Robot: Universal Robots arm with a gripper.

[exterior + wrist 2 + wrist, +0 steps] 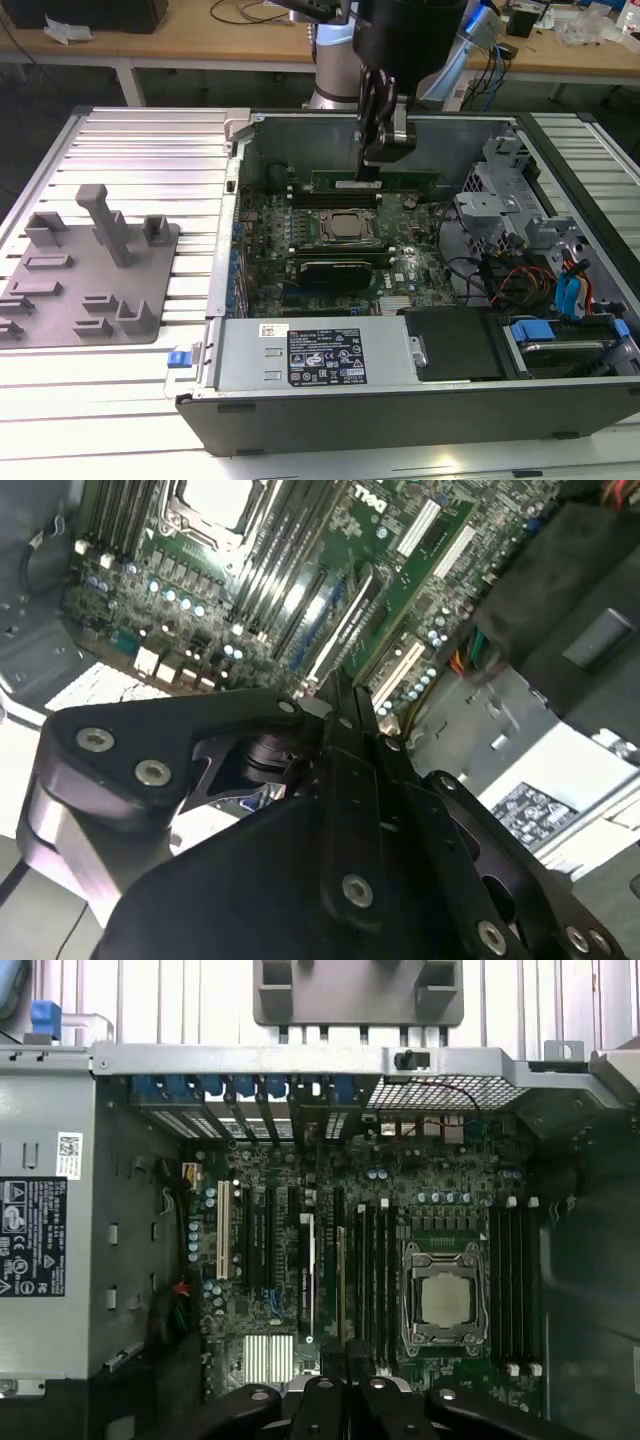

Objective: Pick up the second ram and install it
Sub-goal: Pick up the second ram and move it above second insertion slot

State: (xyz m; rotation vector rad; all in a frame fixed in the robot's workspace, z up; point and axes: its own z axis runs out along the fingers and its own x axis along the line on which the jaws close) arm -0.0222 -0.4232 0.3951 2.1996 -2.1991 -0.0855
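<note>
Fixture blocks [95, 270] stand at the exterior view's left, well apart from the work. Further right, inside the computer case [300, 400], the gripper [372, 170] is closed on the second ram [415, 180], which sits directly below it, near the processor [347, 226]. The ram's long axis runs left to right across that view, with one long edge facing the board.

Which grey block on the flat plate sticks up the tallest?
The thin post in the middle of the grey plate, on the exterior view's left. It rises well above the squat blocks around it.
</note>
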